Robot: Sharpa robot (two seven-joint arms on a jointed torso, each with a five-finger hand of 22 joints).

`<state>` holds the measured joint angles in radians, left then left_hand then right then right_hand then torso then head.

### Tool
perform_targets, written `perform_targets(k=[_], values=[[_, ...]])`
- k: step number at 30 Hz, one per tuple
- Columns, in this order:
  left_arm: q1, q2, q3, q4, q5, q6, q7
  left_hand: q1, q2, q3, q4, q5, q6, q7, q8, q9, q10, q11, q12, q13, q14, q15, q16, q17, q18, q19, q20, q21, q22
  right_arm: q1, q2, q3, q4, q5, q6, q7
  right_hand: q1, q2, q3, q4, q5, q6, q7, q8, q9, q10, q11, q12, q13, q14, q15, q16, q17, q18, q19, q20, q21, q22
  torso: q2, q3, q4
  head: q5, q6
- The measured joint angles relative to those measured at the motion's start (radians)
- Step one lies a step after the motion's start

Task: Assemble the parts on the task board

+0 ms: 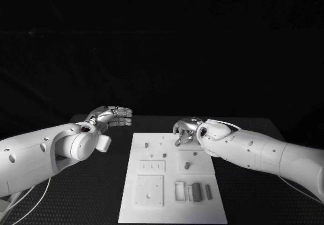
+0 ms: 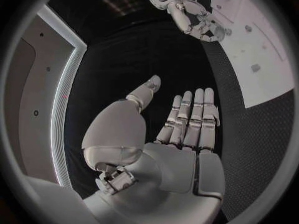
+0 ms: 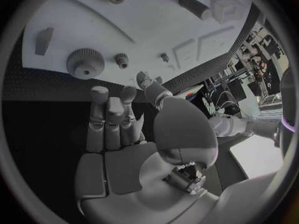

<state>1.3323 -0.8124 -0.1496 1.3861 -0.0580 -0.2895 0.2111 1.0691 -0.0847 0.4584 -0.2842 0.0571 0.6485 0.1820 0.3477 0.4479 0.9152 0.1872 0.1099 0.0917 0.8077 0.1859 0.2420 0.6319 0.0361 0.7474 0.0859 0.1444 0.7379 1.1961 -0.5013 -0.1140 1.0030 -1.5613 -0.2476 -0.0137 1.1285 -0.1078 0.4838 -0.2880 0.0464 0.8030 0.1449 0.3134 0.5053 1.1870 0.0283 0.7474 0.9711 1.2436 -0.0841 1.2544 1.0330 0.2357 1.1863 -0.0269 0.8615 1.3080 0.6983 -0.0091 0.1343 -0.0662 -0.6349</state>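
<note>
The white task board [image 1: 172, 206] lies in the middle of the black table. Grey parts stand on it: small pegs [image 1: 146, 145] toward the far end and a cluster of longer pieces [image 1: 194, 191] near the front right. My right hand [image 1: 187, 131] hovers over the board's far right corner, fingers apart and pointing down, holding nothing. In the right wrist view its fingers [image 3: 109, 117] are stretched out above a large gear [image 3: 85, 63] and a small gear [image 3: 122, 59]. My left hand [image 1: 113, 116] hangs beyond the board's far left corner, off the board; its palm [image 2: 181, 159] is bare, fingers straight.
Two recessed plates [image 1: 150, 190] sit on the board's left half. A wedge-shaped piece [image 3: 44, 40] and a dark cylinder [image 3: 194, 7] also lie on the board. Black table surface [image 1: 88, 197] runs along both sides of the board.
</note>
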Motion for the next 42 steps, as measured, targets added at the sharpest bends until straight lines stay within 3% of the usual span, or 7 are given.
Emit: perform_targets(k=[13, 24, 30, 42], values=[[0.000, -0.009, 0.000, 0.006, 0.000, 0.004, -0.001, 0.000, 0.000, 0.000, 0.000, 0.000, 0.000, 0.000, 0.000, -0.001, 0.000, 0.000, 0.000, 0.000, 0.000, 0.000, 0.000, 0.000, -0.006, 0.000, 0.000, 0.000, 0.000, -0.005, -0.005, -0.002, -0.008, -0.007, 0.042, -0.011, -0.011, -0.001, 0.011, 0.000, 0.000, 0.000, 0.000, -0.008, 0.004, 0.025, -0.003, 0.005, 0.025, 0.012, 0.002, 0.023, 0.007, -0.004, 0.005, -0.008, 0.024, 0.000, 0.021, -0.0030, 0.0112, -0.005, 0.002], [0.000, -0.003, 0.000, -0.004, -0.001, 0.004, -0.001, 0.000, 0.000, 0.000, 0.000, 0.000, 0.000, 0.000, 0.000, -0.002, 0.000, 0.000, -0.006, -0.001, 0.000, 0.000, -0.004, 0.000, -0.006, 0.000, 0.000, 0.000, 0.001, -0.008, -0.007, -0.004, -0.012, -0.014, 0.066, -0.013, -0.015, 0.002, 0.016, 0.000, 0.000, 0.011, -0.009, -0.008, 0.008, 0.028, -0.007, 0.008, 0.035, 0.016, -0.002, 0.027, 0.008, -0.004, 0.001, -0.013, 0.035, 0.000, 0.036, -0.0013, 0.0128, -0.008, 0.009], [0.000, -0.001, 0.000, -0.004, -0.001, 0.004, -0.001, 0.000, 0.000, 0.000, 0.000, 0.000, 0.000, 0.000, -0.004, -0.004, 0.000, 0.000, -0.006, -0.003, 0.000, 0.000, -0.004, 0.000, -0.006, 0.000, 0.000, 0.000, 0.001, -0.006, -0.003, -0.003, -0.022, -0.016, 0.069, -0.013, -0.028, 0.016, 0.022, 0.000, 0.000, 0.017, -0.008, -0.008, 0.012, 0.028, -0.007, 0.008, 0.040, 0.016, -0.002, 0.031, 0.009, -0.004, 0.001, -0.013, 0.040, 0.000, 0.041, -0.0007, 0.0133, -0.012, 0.016], [0.000, -0.001, 0.000, -0.005, -0.001, 0.004, -0.001, 0.000, 0.000, 0.000, 0.000, 0.000, 0.000, 0.000, -0.004, -0.004, 0.000, 0.000, -0.010, -0.003, 0.000, 0.000, -0.004, 0.000, -0.006, 0.000, 0.000, 0.000, 0.000, -0.002, -0.004, -0.001, -0.024, -0.016, 0.069, -0.008, -0.030, 0.053, 0.030, -0.003, 0.000, 0.037, -0.014, -0.008, 0.014, 0.040, -0.012, 0.008, 0.052, 0.019, -0.005, 0.041, 0.012, -0.004, 0.001, -0.012, 0.051, 0.000, 0.048, -0.0007, 0.0148, -0.013, 0.016]])
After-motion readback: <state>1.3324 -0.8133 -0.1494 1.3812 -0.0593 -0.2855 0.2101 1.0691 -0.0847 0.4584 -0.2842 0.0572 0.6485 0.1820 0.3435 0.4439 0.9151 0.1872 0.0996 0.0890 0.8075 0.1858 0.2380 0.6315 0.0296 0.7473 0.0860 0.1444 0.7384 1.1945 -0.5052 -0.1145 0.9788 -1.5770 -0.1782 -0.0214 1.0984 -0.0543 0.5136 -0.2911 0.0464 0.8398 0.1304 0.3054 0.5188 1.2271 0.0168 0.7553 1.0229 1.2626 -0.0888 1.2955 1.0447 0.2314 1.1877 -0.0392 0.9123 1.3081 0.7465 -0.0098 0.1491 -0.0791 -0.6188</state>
